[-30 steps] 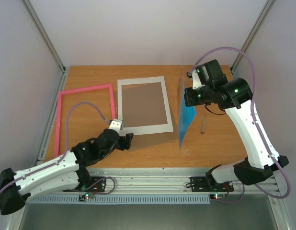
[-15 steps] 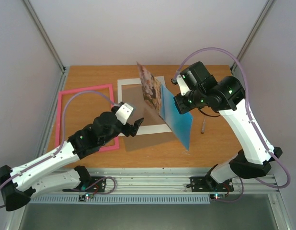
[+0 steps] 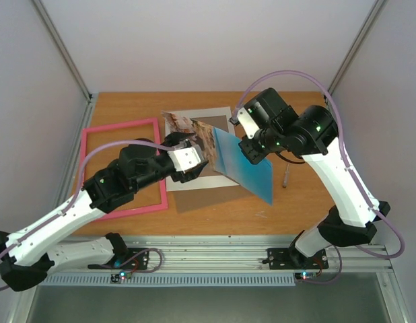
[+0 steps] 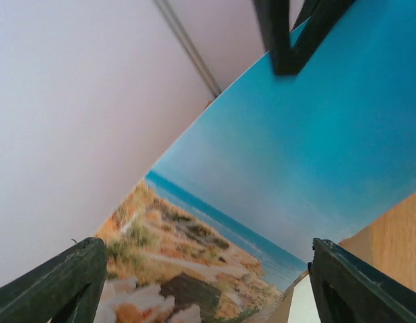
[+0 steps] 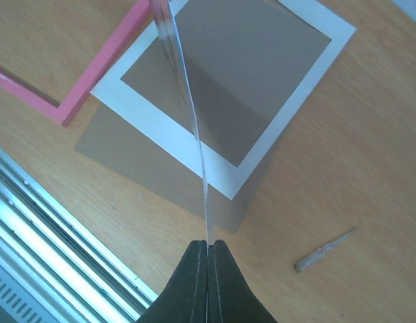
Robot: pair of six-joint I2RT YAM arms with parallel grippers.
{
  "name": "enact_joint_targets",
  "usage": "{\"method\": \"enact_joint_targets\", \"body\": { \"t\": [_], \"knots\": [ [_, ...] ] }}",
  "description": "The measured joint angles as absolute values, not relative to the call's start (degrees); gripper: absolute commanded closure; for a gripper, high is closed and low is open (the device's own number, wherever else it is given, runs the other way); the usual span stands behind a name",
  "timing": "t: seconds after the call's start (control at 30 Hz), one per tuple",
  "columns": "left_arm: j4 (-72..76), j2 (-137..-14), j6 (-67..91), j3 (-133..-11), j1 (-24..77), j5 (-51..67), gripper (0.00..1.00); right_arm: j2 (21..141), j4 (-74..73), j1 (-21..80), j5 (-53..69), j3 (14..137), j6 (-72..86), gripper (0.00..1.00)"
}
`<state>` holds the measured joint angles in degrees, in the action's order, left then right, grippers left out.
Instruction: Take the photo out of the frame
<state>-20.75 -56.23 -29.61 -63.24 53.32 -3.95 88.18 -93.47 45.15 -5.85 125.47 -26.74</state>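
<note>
2 robot arms reach over a wooden table [image 3: 309,202]. The right gripper [image 5: 208,243] has its 2 fingers pressed together on 1 edge of the photo [image 3: 240,163], pinching it and holding it up off the table. From this gripper's own camera the print is seen edge-on, a thin line running straight out from the closed tips.

The photo slopes away from the right gripper toward the left gripper [image 4: 208,249]. Its blue sky end is nearest the right gripper, and its rocks and greenery are at the far end. The left gripper's 2 fingers are spread wide at that far end. In its wrist view the print fills the space ahead between them. Whether either finger touches the print cannot be told.

Below the right gripper and the raised photo, a white mat [image 5: 161,145] with a brown board [image 5: 241,87] inside it lies flat on the table.

The pink frame [image 3: 120,126] lies flat to the left of the left gripper, apart from the photo, with bare wood showing through its opening.

A small pointed tool [image 3: 286,176] lies to the right of the right gripper.
</note>
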Motion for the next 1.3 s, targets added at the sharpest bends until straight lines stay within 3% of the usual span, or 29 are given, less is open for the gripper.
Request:
{"method": "enact_joint_targets", "body": {
  "t": [0.3, 0.7, 1.3],
  "knots": [
    [-32.6, -64.4, -42.1, -75.5, 53.3, 0.8, 0.25, 88.4, -93.5, 49.3, -7.2, 125.5, -31.6, 0.99],
    [-44.1, -67.4, -46.7, -83.1, 50.2, 5.3, 0.29, 88.4, -93.4, 53.1, -9.1, 125.1, -35.2, 0.99],
    [-55.3, -74.3, -47.2, -91.7, 47.2, 14.1, 0.54, 86.6, -91.2, 53.7, -9.2, 122.7, -37.4, 0.99]
  ]
}}
